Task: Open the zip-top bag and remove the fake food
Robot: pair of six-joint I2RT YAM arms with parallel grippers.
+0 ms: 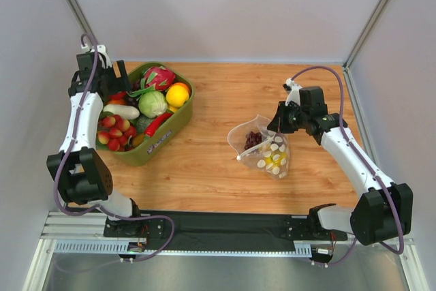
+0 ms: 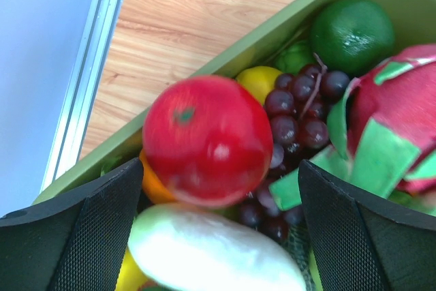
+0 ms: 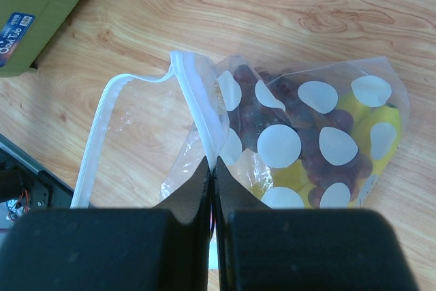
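- the step in hand looks like dropping off a removed piece. the left fingers (image 2: pixel 88 236) would do best to rise straight up with the pads spread, so neither one nudges the glossy red round plastic fruit (image 2: pixel 208 141) between them, and only then reach for the bag mouth.
- the left fingers stand wide apart and grip nothing. the red fruit sits between the pads, touching neither as far as i can see, and it is a little blurred, so i cannot tell whether it is at rest.
- under it lies other toy produce (image 2: pixel 211 257), heaped in the olive-green plastic bin (image 2: pixel 272 39).
- the right fingers (image 3: pixel 187 199) are pressed fully together, pinching the film at the white zip strip (image 3: pixel 197 107) of the clear, white-dotted plastic zip-top bag (image 3: pixel 300 141).
- a firm, slightly lifted hold there suits the job, because it makes the mouth gape.
- the bag lies on the wooden bench (image 3: pixel 306 11), to the right of the bin and well apart from it, with its mouth open.
- a dark purple grape bunch (image 3: pixel 252 120) and yellow pieces (image 3: pixel 381 134) are inside, so i judge the emptying only partly done.
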